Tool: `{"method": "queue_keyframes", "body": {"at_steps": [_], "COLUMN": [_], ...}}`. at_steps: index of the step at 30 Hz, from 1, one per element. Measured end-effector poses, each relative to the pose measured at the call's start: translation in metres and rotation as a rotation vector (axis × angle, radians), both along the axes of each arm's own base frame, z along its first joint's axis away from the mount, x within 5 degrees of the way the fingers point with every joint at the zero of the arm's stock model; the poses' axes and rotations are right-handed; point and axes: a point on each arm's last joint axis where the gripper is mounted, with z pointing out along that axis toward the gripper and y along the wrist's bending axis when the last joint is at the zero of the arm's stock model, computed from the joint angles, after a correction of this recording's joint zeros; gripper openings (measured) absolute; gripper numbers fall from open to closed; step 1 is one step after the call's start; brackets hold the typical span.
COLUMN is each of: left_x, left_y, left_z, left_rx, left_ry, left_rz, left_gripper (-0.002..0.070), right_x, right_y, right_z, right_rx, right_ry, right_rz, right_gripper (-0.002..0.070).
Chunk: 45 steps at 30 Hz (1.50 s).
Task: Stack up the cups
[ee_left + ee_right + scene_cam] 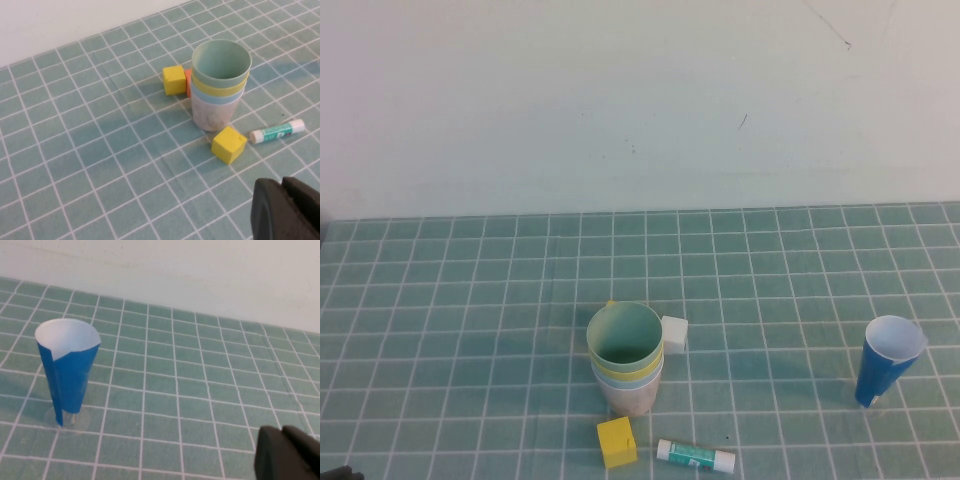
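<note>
Four cups are nested in one upright stack near the middle of the counter [440, 300], slightly toward the near edge: pale green cup [625, 334] on top, then yellow cup [620, 372], light blue cup [632, 382], and pink cup [630, 398] at the bottom, resting on the green grid mat.

White cube [674, 333] sits just right of the stack's rim, touching or nearly touching it. Yellow cube [617, 442] lies near the stack on its near side. Glue stick [695, 457] lies flat just right of that cube. In the left wrist view a second yellow cube [174, 79] and an orange block [188, 82] sit against the far side of the stack; the orange one is mostly hidden.

Dark-blue cone cup [887, 360], white inside, stands upright well to the right, apart from the stack.

Left end effector [287, 210] shows only as dark tips in its wrist view, hovering above the counter near the glue stick's side; fingers look pressed together, holding nothing. Right end effector [287, 455] likewise shows dark tips together, empty, above the mat near the cone cup. Only a dark bit of the left arm appears in the high view, at the bottom-left corner.
</note>
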Motion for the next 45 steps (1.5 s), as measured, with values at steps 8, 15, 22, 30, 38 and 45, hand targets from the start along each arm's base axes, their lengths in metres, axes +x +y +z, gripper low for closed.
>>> {"method": "queue_keyframes", "body": {"at_steps": [8, 15, 22, 30, 38, 45], "left_x": [0.006, 0.006, 0.007, 0.010, 0.010, 0.010], "left_y": [0.008, 0.021, 0.026, 0.025, 0.024, 0.023], "left_z": [-0.035, -0.061, -0.088, -0.116, -0.118, -0.118], "left_rx": [0.042, -0.052, -0.042, -0.072, -0.096, -0.098], "left_ry": [-0.061, -0.343, -0.354, -0.259, -0.233, -0.233], "left_rz": [0.124, 0.371, 0.471, 0.476, 0.475, 0.476], "left_gripper": [-0.0001, -0.0001, -0.0001, -0.0001, -0.0001, -0.0001], "right_x": [0.000, 0.000, 0.000, 0.000, 0.000, 0.000], "right_y": [0.000, 0.000, 0.000, 0.000, 0.000, 0.000], "right_z": [0.000, 0.000, 0.000, 0.000, 0.000, 0.000], "right_rx": [0.000, 0.000, 0.000, 0.000, 0.000, 0.000], "right_ry": [0.002, 0.002, 0.002, 0.002, 0.002, 0.002], "right_rz": [-0.001, -0.004, -0.004, -0.004, -0.004, -0.004], "right_gripper": [-0.0001, -0.0001, -0.0001, -0.0001, -0.0001, -0.0001]}}
